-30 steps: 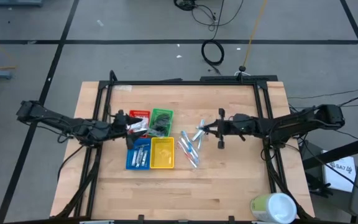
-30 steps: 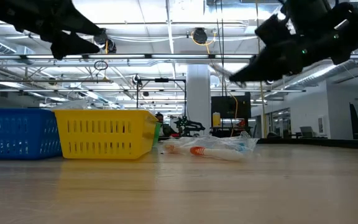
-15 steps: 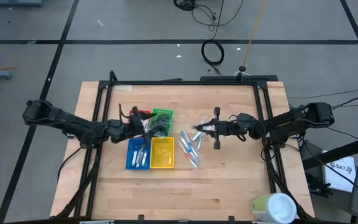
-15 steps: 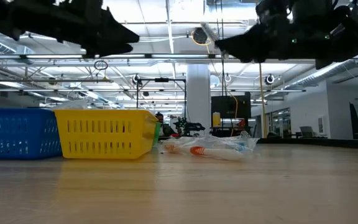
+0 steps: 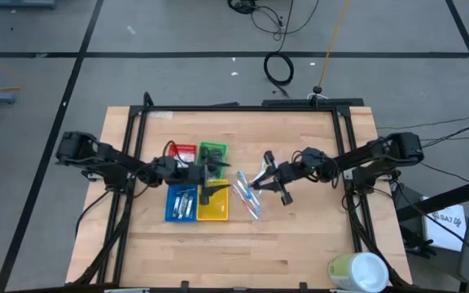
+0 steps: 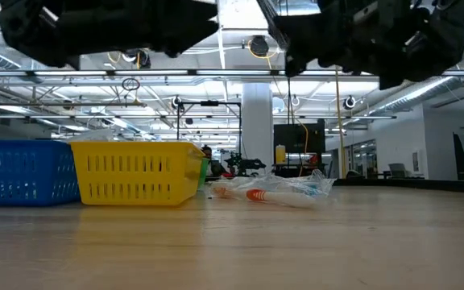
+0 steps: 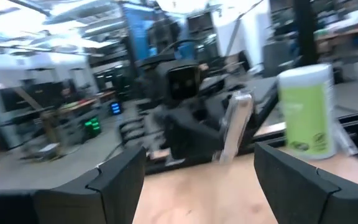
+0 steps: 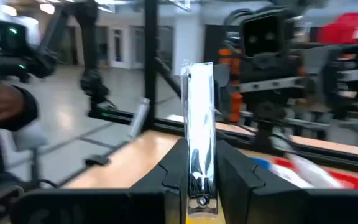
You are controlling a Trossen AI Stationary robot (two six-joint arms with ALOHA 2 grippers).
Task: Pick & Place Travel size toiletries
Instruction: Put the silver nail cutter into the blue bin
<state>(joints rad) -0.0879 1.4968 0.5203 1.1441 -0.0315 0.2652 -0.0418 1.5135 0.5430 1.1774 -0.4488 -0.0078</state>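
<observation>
Several toothbrushes in clear wrappers lie loose on the table right of the yellow tray (image 5: 213, 202); in the low view they form a small heap (image 6: 276, 192). My right gripper (image 5: 260, 177) hovers over them, shut on a silvery wrapped nail clipper. My left gripper (image 5: 210, 182) hangs open and empty over the seam between the green tray (image 5: 212, 154) and the yellow tray. More small items lie in the blue tray (image 5: 181, 203). The left wrist view shows my open fingers (image 7: 114, 180) facing the right gripper's nail clipper. My right gripper pinches the silvery nail clipper between its two fingers (image 8: 173, 169) at one end (image 8: 199, 163). The fingers come nearly level from the table's right. The nail clipper sticks up from the fingertips and is lifted clear of the table.
Red tray (image 5: 183, 151), green, blue and yellow trays sit in a square left of centre. A large pale green and white cylinder (image 5: 357, 271) lies at the near right corner. Black frame rails (image 5: 350, 155) run along both sides. Bare wood lies along the near edge.
My left gripper has travelled toward the table's right and a little nearer, from over the red tray to the green and yellow trays. My right gripper, keeping the silver nail clipper, has shifted toward the table's left and turned about its wrist.
</observation>
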